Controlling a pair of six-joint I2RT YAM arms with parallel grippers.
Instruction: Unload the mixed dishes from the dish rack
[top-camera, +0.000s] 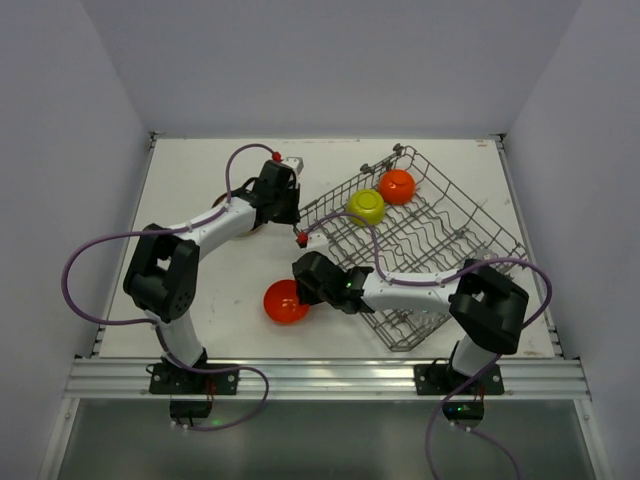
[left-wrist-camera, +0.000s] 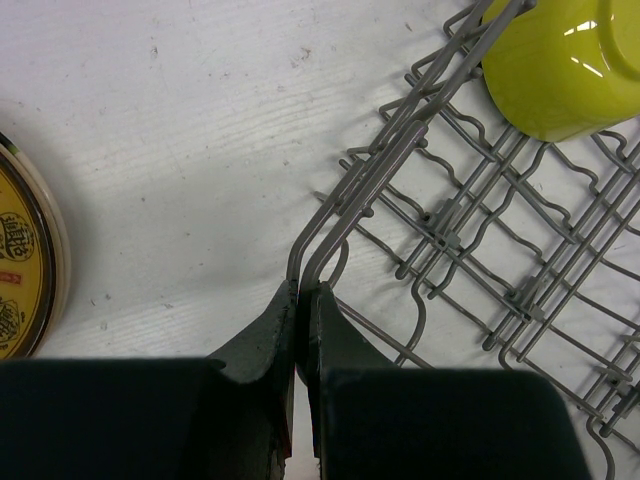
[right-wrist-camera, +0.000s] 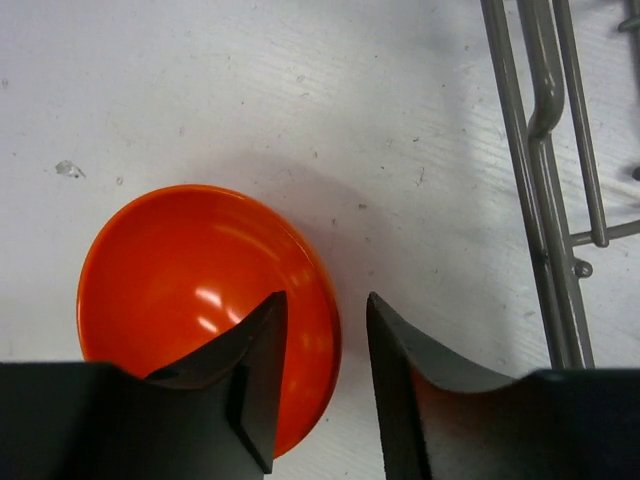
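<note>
Though scuffed, white tabletop (top-camera: 190, 170) between grey walls (top-camera: 330, 60)

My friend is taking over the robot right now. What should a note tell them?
Left gripper: shut, pinching the corner rim of the grey wire dish rack.
Right gripper: open, straddling the rim of a glossy orange bowl on the white table.
Done: that bowl and a round yellow-brown patterned plate lie outside the rack.
To do: a yellow-green bowl and a second orange bowl sit in the rack.
</note>
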